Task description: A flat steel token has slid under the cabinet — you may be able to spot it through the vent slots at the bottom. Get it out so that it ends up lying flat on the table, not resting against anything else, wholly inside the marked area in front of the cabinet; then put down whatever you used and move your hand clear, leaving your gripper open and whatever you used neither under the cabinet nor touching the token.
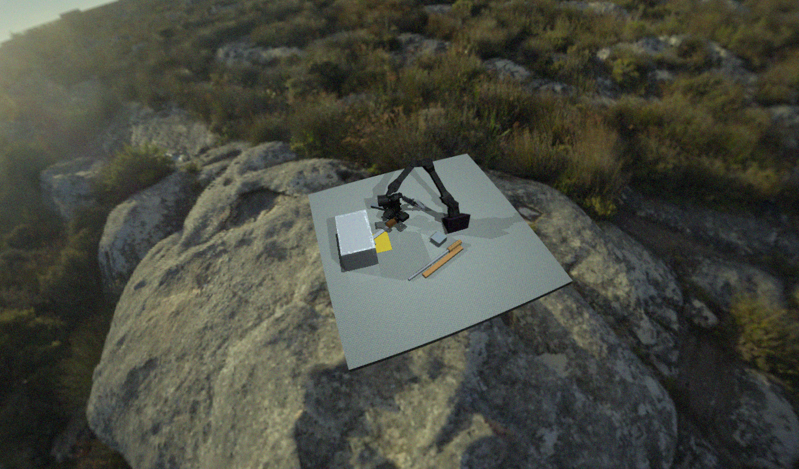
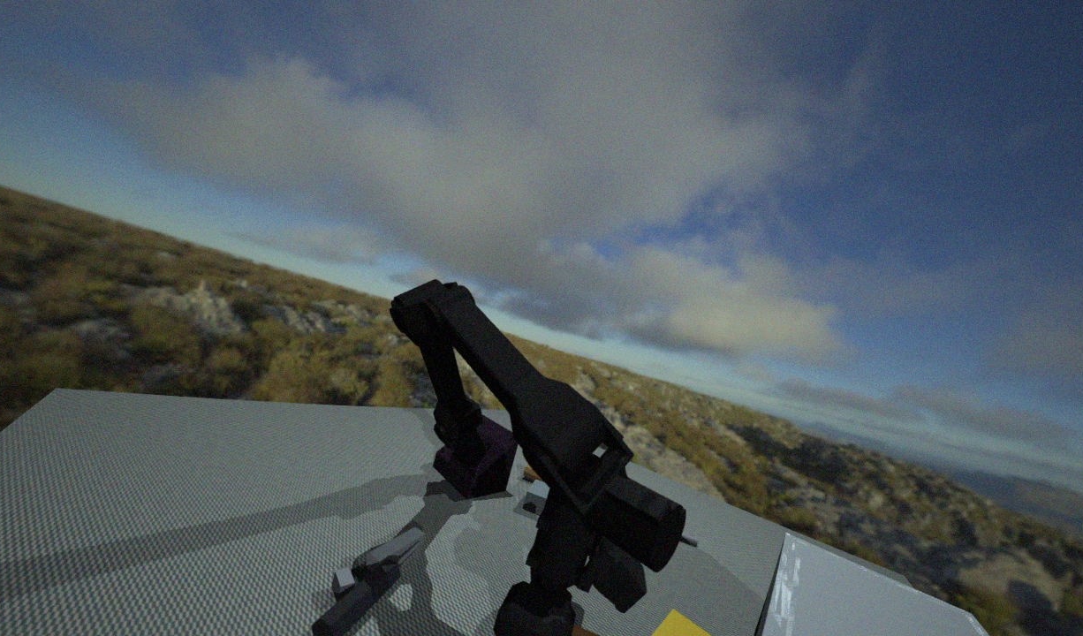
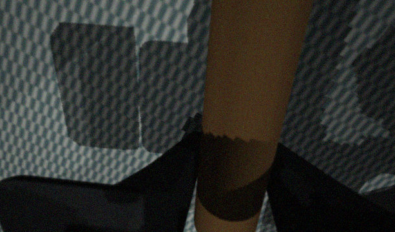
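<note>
My gripper [image 1: 393, 217] [image 3: 231, 143] is shut on the brown handle [image 1: 390, 223] [image 3: 255, 80] of a tool, low over the table beside the cabinet. The tool's light grey end [image 1: 378, 233] points toward the cabinet [image 1: 354, 232] [image 2: 861, 593], at the edge of the marked area; whether it touches the table or reaches under the cabinet I cannot tell. The yellow marked area [image 1: 384, 243] [image 2: 677, 624] lies right against the cabinet's side in the top view. The steel token is not visible, and the vent slots cannot be made out.
A thin rod [image 1: 425, 267] with an orange handle and an orange stick [image 1: 442, 260] lie side by side. A small grey block [image 1: 438, 238] [image 2: 535, 499] lies nearer the arm's base [image 1: 455, 222] [image 2: 478, 458]. A dark and grey object [image 1: 415, 203] [image 2: 387, 553] lies on the arm's other side.
</note>
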{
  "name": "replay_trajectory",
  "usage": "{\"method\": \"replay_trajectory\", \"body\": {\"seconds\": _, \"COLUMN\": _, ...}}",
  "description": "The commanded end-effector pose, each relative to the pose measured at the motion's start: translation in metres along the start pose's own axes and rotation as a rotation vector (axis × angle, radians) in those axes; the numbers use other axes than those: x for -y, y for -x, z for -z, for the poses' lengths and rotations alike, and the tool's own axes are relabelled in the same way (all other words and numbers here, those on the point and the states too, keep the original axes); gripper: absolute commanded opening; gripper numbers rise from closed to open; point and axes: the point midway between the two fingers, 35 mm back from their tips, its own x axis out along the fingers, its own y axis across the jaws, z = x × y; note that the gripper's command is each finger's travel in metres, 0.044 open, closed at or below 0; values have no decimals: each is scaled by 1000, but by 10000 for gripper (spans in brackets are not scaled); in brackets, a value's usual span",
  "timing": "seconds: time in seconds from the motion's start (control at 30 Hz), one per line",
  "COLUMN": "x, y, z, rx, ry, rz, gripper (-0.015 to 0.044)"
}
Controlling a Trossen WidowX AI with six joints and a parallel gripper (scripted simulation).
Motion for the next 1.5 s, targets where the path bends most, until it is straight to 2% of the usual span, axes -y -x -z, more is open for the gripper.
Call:
{"method": "replay_trajectory", "body": {"seconds": 0.0, "x": -8, "y": -1, "z": 0, "rx": 0, "ry": 7, "rz": -10, "gripper": 0}}
{"method": "replay_trajectory", "body": {"seconds": 1.47, "x": -30, "y": -1, "z": 8, "rx": -1, "ry": 7, "rz": -12, "gripper": 0}}
